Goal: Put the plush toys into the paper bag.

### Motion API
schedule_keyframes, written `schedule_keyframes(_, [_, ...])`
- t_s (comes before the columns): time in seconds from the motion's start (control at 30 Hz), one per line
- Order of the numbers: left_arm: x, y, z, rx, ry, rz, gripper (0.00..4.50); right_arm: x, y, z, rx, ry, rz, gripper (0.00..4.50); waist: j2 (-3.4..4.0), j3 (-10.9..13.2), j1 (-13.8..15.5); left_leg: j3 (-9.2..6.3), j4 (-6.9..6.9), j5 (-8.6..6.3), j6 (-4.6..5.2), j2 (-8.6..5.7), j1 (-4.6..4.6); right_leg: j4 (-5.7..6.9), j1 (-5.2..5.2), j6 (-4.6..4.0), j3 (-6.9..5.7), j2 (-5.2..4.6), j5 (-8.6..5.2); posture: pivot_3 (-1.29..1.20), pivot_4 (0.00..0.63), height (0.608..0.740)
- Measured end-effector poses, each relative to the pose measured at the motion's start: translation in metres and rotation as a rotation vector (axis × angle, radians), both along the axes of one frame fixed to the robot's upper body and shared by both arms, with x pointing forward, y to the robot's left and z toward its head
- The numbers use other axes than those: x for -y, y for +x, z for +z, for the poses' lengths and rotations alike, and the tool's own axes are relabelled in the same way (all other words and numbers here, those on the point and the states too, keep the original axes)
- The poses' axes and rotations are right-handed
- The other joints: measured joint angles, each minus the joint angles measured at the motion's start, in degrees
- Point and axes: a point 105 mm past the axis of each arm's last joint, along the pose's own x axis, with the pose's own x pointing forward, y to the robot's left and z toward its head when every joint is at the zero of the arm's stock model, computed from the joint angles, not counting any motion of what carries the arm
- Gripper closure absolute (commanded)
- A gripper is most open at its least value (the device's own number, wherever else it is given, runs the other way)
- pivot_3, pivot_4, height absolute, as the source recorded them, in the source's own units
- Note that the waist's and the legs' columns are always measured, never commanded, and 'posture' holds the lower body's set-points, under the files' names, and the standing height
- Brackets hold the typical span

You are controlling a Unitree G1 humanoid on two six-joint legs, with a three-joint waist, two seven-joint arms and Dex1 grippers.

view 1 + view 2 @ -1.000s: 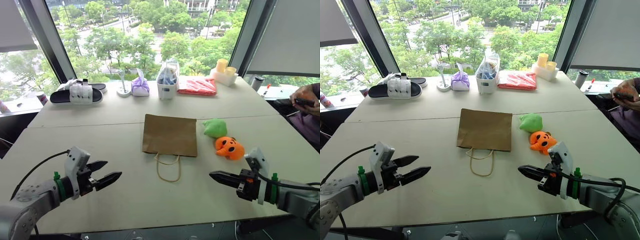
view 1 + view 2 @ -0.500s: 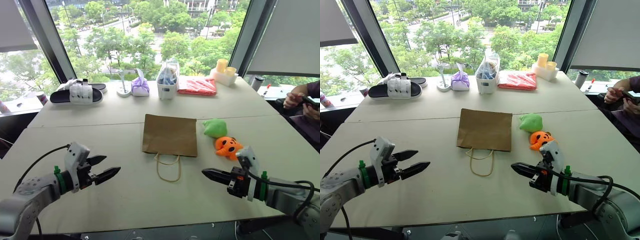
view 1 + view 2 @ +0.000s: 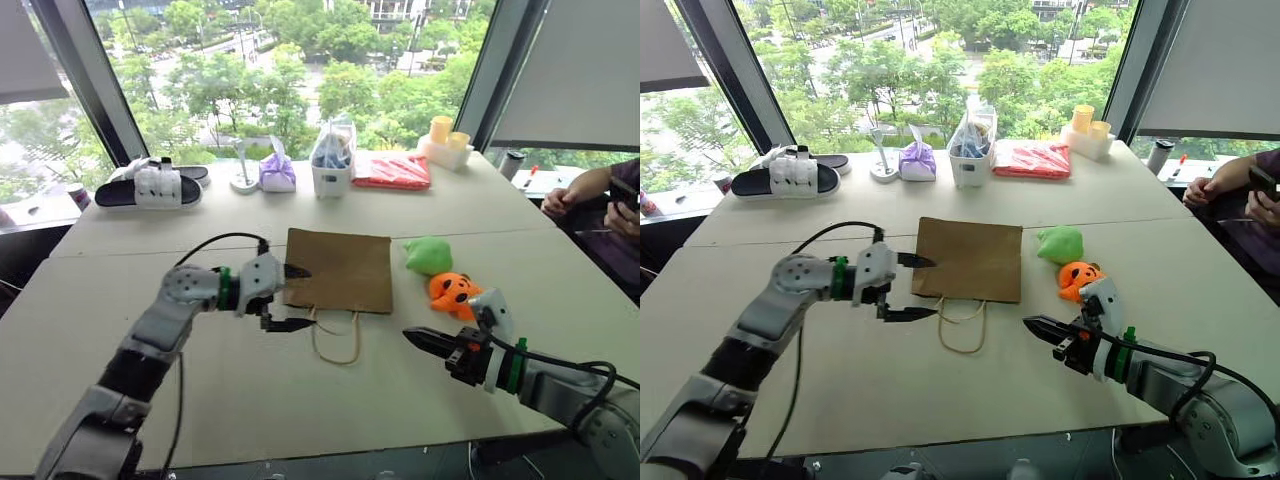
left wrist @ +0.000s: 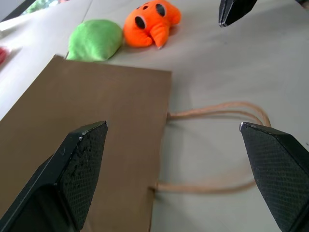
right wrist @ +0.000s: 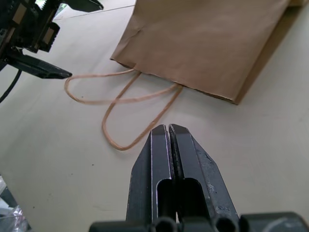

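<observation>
On our pale bench [image 3: 250,400] by tree-view windows, the bag [image 3: 340,268] lies flat; toys [image 3: 445,275] beside it. Left claw [image 3: 292,297] spread at its mouth, right claw [image 3: 409,336] pressed together.

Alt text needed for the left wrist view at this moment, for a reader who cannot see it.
The left gripper, open wide, straddles the mouth corner of the flat brown paper bag and its tan loop handles on the table. Beyond the bag lie the green plush toy and the orange plush toy, touching.
</observation>
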Motion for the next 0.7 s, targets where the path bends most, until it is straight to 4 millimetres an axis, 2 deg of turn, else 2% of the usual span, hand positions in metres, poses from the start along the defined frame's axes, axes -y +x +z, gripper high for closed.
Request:
schedule_keyframes(0.1, [0.011,-0.009,-0.021,-0.028,0.064,-0.115,0.00,-0.002,-0.002,-0.002,0.006,0.006,-0.018,4.47,0.00,0.00,-0.04,0.04,-0.02,0.00,0.00,0.00,0.00,0.05,-0.02,0.00,-0.02,0.02,0.00,0.00,0.150,0.740])
schedule_keyframes(0.2, [0.006,-0.008,-0.034,-0.047,0.111,-0.137,0.00,0.000,-0.005,-0.007,0.001,-0.013,-0.043,4.47,-0.01,0.01,0.19,0.03,0.06,0.01,0.00,0.00,-0.01,0.11,-0.01,0.00,-0.01,0.02,0.00,0.00,0.150,0.740])
schedule_keyframes(0.3, [0.003,-0.002,-0.025,-0.043,0.097,-0.117,0.00,-0.001,-0.010,-0.007,0.003,-0.014,-0.050,4.47,-0.02,0.02,0.55,0.00,0.18,0.01,0.00,-0.01,-0.02,0.16,0.04,0.01,-0.01,0.01,0.00,0.00,0.150,0.740])
schedule_keyframes(0.47, [0.002,-0.003,0.007,-0.022,0.018,-0.105,0.00,-0.002,-0.008,-0.005,0.017,0.006,-0.065,4.47,-0.02,0.01,0.44,-0.05,0.20,0.01,0.01,0.00,0.01,0.23,0.06,0.03,-0.02,0.02,-0.02,0.00,0.150,0.740])
schedule_keyframes(0.53, [0.004,-0.007,0.007,-0.004,0.023,-0.117,0.00,-0.004,-0.006,-0.004,0.024,0.009,-0.063,4.47,-0.01,0.01,0.43,-0.04,0.20,0.01,0.00,-0.01,0.03,0.23,0.07,0.03,-0.01,0.02,-0.02,0.00,0.150,0.740])
schedule_keyframes(0.67, [0.009,-0.012,-0.010,-0.041,0.033,-0.119,0.00,-0.007,0.004,-0.005,0.035,0.019,-0.063,4.47,-0.02,0.01,0.38,-0.04,0.21,0.01,0.00,-0.01,0.04,0.28,0.06,0.03,-0.02,0.04,-0.02,0.00,0.150,0.740])
schedule_keyframes(0.7, [0.011,-0.011,-0.012,-0.041,0.034,-0.115,0.25,-0.010,0.005,-0.006,0.034,0.024,-0.058,4.49,-0.01,0.01,0.51,-0.04,0.21,0.02,-0.01,-0.01,0.04,0.29,0.07,0.03,-0.03,0.04,-0.02,0.00,0.150,0.740])
